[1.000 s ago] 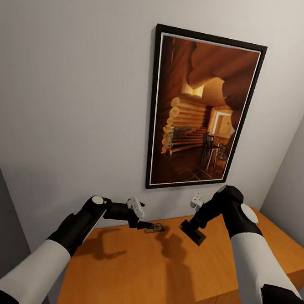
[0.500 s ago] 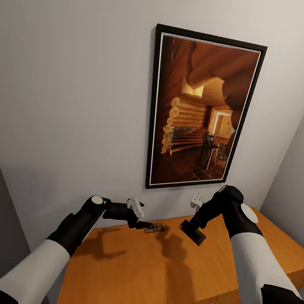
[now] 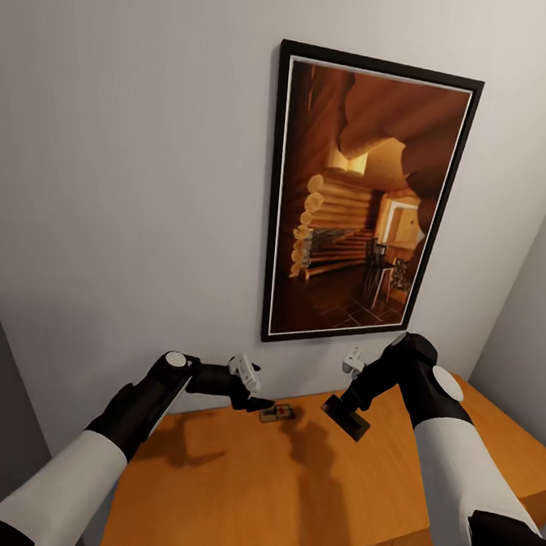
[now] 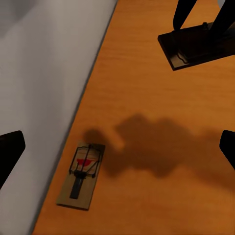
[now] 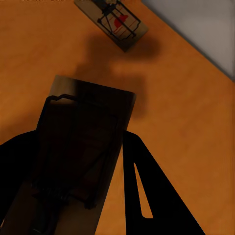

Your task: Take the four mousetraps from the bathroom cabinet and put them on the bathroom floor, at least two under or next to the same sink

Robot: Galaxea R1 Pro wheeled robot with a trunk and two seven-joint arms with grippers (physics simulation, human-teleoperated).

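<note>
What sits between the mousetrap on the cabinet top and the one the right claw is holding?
Nothing: in the left wrist view, bare cabinet top with shadow separates the lying mousetrap from the held mousetrap.

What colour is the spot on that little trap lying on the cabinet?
Red, on the tan mousetrap by the wall; the left wrist view shows it best.

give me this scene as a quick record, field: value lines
surface: cabinet top, against the wall
loose mousetrap: flat on the top by the wall edge
left pincer: open, right by the loose trap, not gripping it
right pincer: shut on held mousetrap, lifted above the top
wall: framed picture above the cabinet
</note>
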